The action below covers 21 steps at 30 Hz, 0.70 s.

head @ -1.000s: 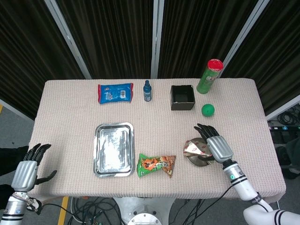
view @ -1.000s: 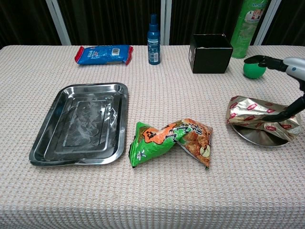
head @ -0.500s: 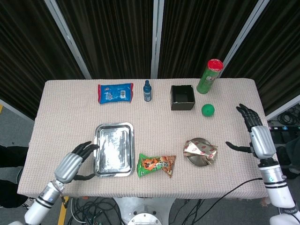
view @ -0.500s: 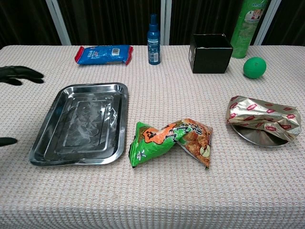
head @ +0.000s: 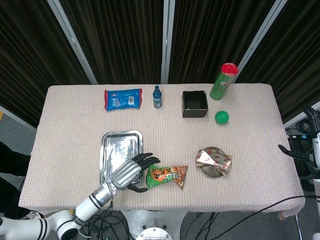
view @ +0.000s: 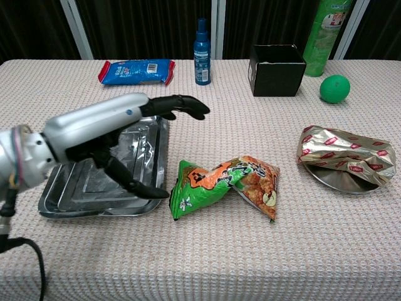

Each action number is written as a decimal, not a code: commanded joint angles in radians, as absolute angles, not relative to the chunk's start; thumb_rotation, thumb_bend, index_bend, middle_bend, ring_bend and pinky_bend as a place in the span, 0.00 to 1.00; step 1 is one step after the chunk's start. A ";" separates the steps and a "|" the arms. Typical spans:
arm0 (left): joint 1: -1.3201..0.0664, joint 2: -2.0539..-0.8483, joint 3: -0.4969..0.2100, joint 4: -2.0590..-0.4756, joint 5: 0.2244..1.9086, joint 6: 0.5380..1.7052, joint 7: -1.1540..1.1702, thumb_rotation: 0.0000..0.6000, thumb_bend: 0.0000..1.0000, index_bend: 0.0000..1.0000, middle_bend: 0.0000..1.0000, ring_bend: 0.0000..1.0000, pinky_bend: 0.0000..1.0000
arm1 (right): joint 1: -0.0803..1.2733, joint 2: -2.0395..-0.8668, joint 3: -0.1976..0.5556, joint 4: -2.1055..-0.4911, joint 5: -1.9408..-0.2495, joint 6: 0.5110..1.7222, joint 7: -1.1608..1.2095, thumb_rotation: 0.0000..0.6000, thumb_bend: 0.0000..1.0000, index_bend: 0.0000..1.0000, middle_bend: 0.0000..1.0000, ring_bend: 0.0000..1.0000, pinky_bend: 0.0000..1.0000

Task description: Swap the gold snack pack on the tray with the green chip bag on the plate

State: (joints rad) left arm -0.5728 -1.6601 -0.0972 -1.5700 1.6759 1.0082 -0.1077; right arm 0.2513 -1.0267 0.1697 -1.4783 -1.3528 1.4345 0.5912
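The green chip bag (head: 166, 176) (view: 225, 185) lies on the tablecloth between the steel tray (head: 120, 145) (view: 81, 195) and the plate (head: 209, 171) (view: 338, 180). The gold snack pack (head: 214, 159) (view: 348, 153) rests across the plate. My left hand (head: 131, 172) (view: 106, 135) hovers over the tray's right side with fingers spread, its fingertips just short of the bag's left end, holding nothing. My right hand (head: 311, 150) shows only partly at the far right edge of the head view, beyond the table, with thumb and fingers apart and nothing in it.
Along the back stand a blue snack pack (head: 123, 99), a blue bottle (head: 157, 97), a black open box (head: 194, 103), a green can (head: 222, 81) and a green ball (head: 222, 117). The tray holds nothing.
My left hand swept right from the table's left edge, across the tray, up to the green bag. My right hand drew back further right, off the table.
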 commanded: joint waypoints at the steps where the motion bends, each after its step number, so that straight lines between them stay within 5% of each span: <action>1: -0.629 -1.731 -0.125 -1.505 1.631 0.953 -0.098 1.00 0.13 0.13 0.12 0.04 0.12 | 0.241 -1.028 0.167 -1.453 -1.364 1.424 0.616 1.00 0.00 0.00 0.00 0.00 0.00; 15: -0.724 -1.892 -0.146 -1.345 1.511 0.873 -0.108 1.00 0.13 0.14 0.14 0.04 0.13 | 0.226 -1.038 0.181 -1.412 -1.380 1.407 0.651 1.00 0.00 0.00 0.00 0.00 0.00; 21: -0.724 -1.924 -0.153 -1.300 1.452 0.874 -0.079 1.00 0.20 0.29 0.28 0.11 0.20 | 0.222 -1.042 0.186 -1.416 -1.382 1.404 0.642 1.00 0.00 0.00 0.00 0.00 0.00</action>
State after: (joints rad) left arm -0.7240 -1.9160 -0.1503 -1.3099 1.4628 0.8736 -0.0878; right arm 0.2218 -1.0414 0.1855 -1.4155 -1.3818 1.4040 0.6424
